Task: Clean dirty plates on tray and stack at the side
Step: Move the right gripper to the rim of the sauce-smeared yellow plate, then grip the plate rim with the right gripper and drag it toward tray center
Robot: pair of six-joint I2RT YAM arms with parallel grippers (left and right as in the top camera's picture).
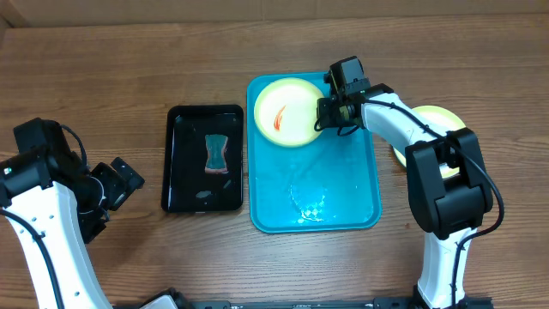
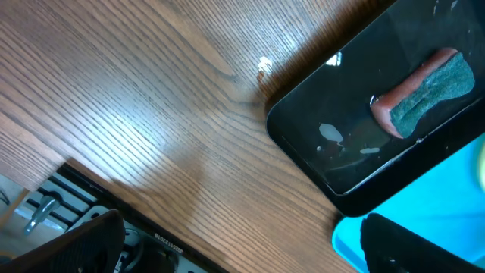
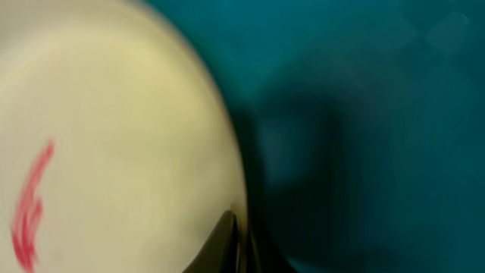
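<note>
A robotics lab bench; left arm (image 1: 47,223) and right arm (image 1: 446,193) mounted at a wood-grain table (image 1: 94,77).

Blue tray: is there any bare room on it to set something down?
Yes: its whole near half is bare, from the smeared plate down to the front rim of the tray. The far end is crowded: the plate fills most of it, with the right gripper shut on its rim.

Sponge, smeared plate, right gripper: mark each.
sponge (image 1: 218,154), overhead, its teal middle.
smeared plate (image 1: 292,110), overhead, centre beside the red smear.
right gripper (image 3: 237,241), right wrist, fingertips shut on the plate rim.
</note>
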